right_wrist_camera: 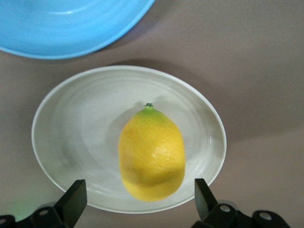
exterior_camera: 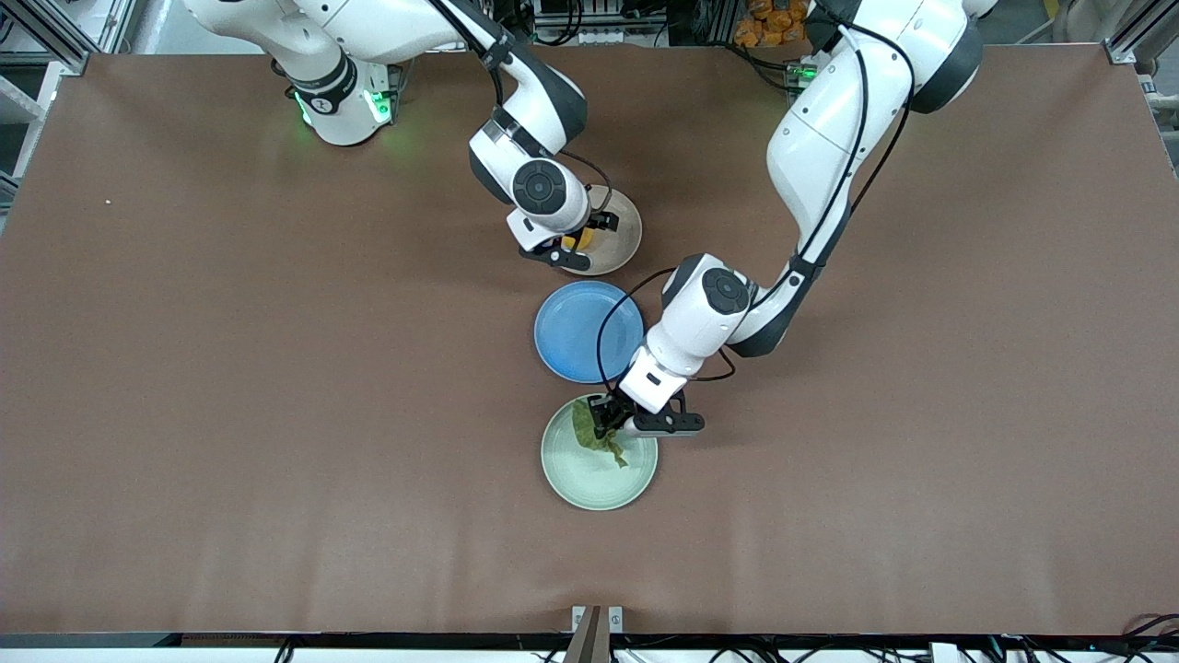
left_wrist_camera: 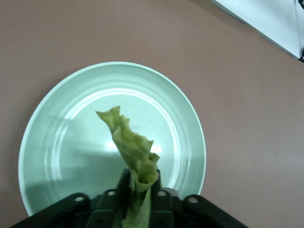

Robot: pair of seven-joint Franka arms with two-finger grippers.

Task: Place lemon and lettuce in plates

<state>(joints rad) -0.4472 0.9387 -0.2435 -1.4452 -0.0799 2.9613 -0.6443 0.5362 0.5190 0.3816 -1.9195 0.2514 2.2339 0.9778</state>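
Brown table (exterior_camera: pixel 276 414) carries your three plates in a row near its middle. Your left gripper (exterior_camera: pixel 610 420) is over the mint green plate (exterior_camera: pixel 589 483), the one nearest the front edge, fingers clamped on the lettuce leaf (left_wrist_camera: pixel 133 149), which droops toward the plate. Your right gripper (exterior_camera: pixel 576 247) hangs wide open over the beige plate (exterior_camera: pixel 622 235), nearest the robots' edge; the lemon (right_wrist_camera: pixel 152 154) rests in it between the spread fingers, ungripped. Between them sits the blue plate (exterior_camera: pixel 576 331).
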